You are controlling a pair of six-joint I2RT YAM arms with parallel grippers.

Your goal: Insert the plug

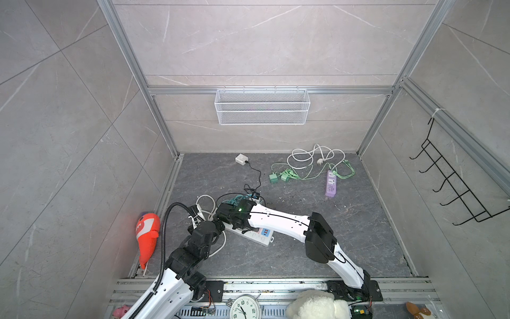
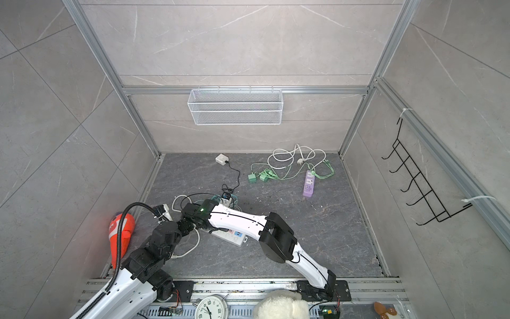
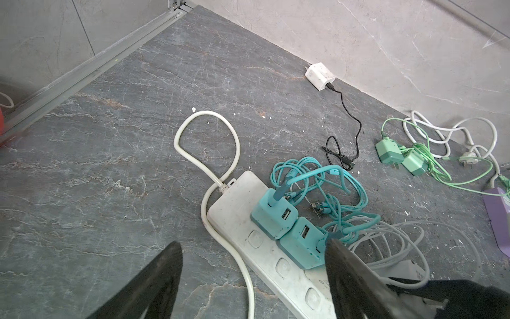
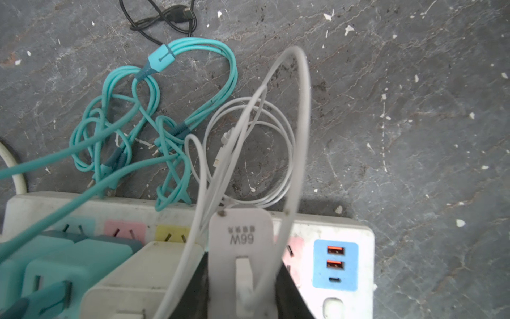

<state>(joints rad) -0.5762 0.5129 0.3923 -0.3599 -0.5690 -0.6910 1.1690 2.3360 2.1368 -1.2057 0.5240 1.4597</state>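
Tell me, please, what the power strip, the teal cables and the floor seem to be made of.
The power strip: hard white plastic, smooth but scuffed and grimy. The teal cables: soft rubbery sheathing, matte, judging by their loose curls. The floor: dark grey stone or a stone-look slab with pale veins; I cannot tell which.

Two power strips [image 1: 262, 240] [image 1: 330, 185], two teal chargers [image 3: 271, 218] [image 3: 299, 247], two green chargers [image 1: 273, 178] [image 1: 284, 177], three white chargers [image 1: 241, 159] [image 4: 240, 234] [image 4: 143, 270], one wire basket [image 1: 262, 106], one hook rack [image 1: 455, 187], one clock [image 1: 245, 308].
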